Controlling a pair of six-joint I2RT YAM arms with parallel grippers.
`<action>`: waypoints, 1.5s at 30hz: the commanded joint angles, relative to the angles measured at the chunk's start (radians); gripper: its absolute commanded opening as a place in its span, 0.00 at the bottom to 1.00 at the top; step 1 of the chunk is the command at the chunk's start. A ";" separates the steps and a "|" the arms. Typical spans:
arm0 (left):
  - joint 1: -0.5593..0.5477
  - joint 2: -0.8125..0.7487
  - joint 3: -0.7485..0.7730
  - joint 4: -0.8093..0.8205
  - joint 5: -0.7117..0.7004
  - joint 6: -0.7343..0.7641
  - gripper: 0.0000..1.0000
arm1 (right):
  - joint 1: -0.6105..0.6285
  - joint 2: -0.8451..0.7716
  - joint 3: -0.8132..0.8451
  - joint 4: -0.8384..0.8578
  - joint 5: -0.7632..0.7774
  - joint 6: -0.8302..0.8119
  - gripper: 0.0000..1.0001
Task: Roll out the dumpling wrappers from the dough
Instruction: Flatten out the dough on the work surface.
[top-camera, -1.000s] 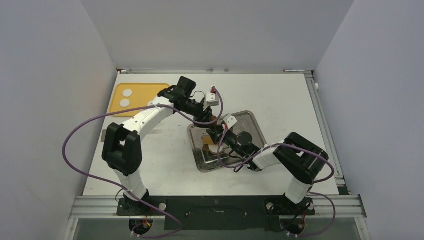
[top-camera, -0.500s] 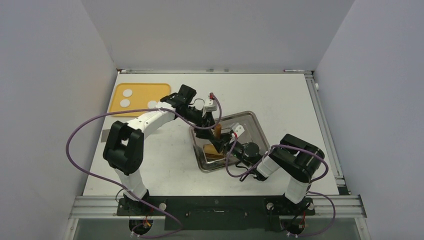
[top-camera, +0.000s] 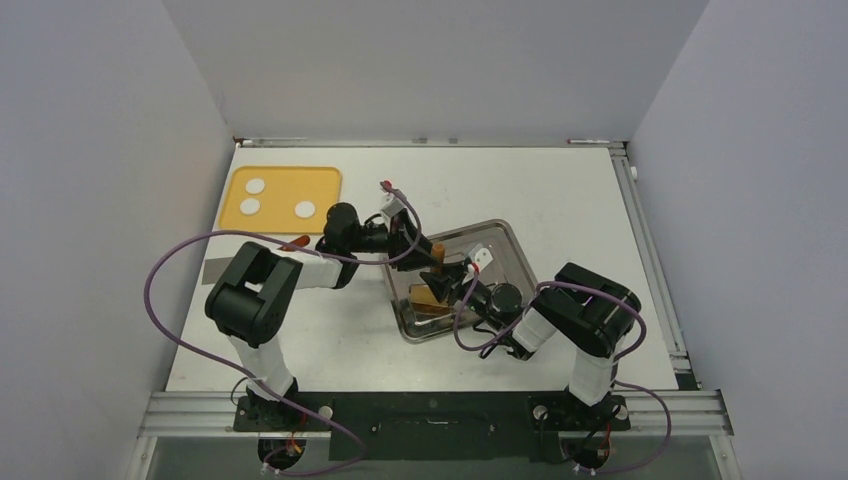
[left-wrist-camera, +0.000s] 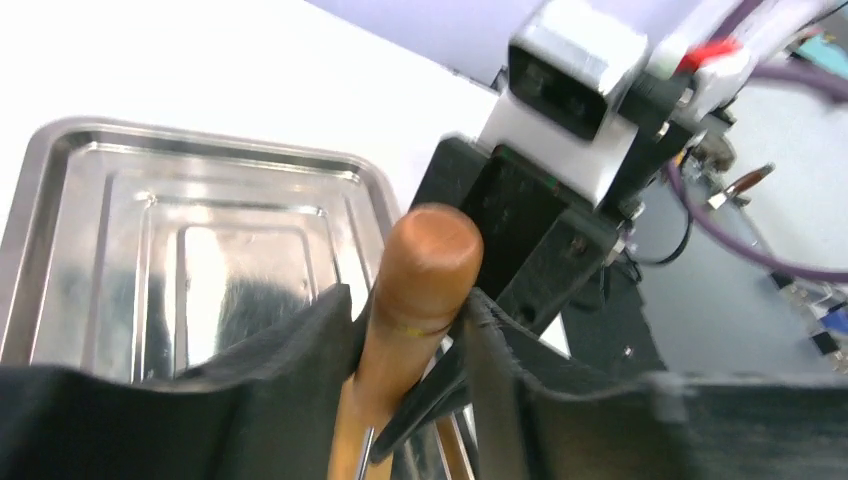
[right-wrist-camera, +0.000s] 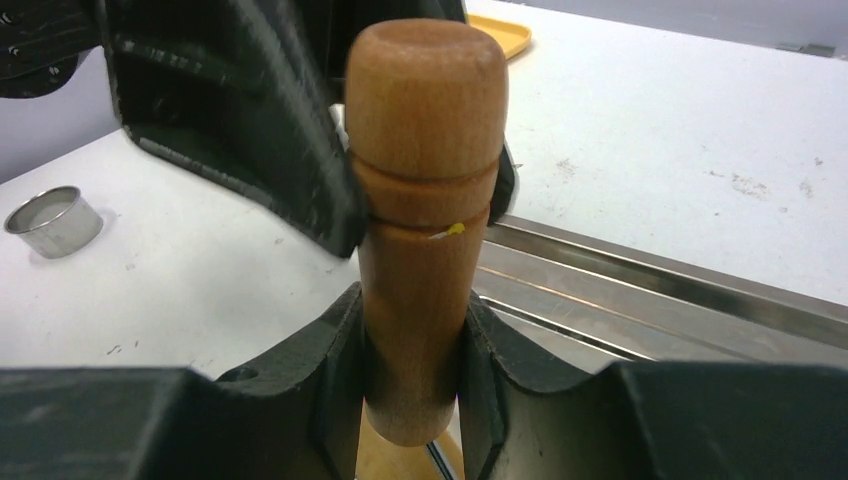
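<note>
Three lumps of dough (top-camera: 305, 209) lie on the yellow tray (top-camera: 285, 185) in the upper left of the top view, close beside the left arm. At the centre, over the metal tray (left-wrist-camera: 200, 200), the right fingers (right-wrist-camera: 330, 360) clamp the rolling pin (right-wrist-camera: 425, 150) by its handle, which points up. The left fingers (left-wrist-camera: 310, 350) closely flank the handle's rounded end; whether they press on it I cannot tell. A metal ring (right-wrist-camera: 52, 220) stands on the table (right-wrist-camera: 700, 120).
</note>
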 joint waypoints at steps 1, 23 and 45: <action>0.000 0.008 0.041 0.423 -0.055 -0.247 0.35 | -0.003 0.005 0.004 0.013 -0.018 -0.048 0.08; -0.027 0.051 -0.085 0.427 -0.098 -0.147 0.35 | -0.025 0.013 0.044 -0.043 -0.052 -0.030 0.08; -0.086 -0.072 -0.010 0.071 -0.062 -0.041 0.00 | -0.041 -0.146 0.070 -0.155 -0.041 -0.014 0.08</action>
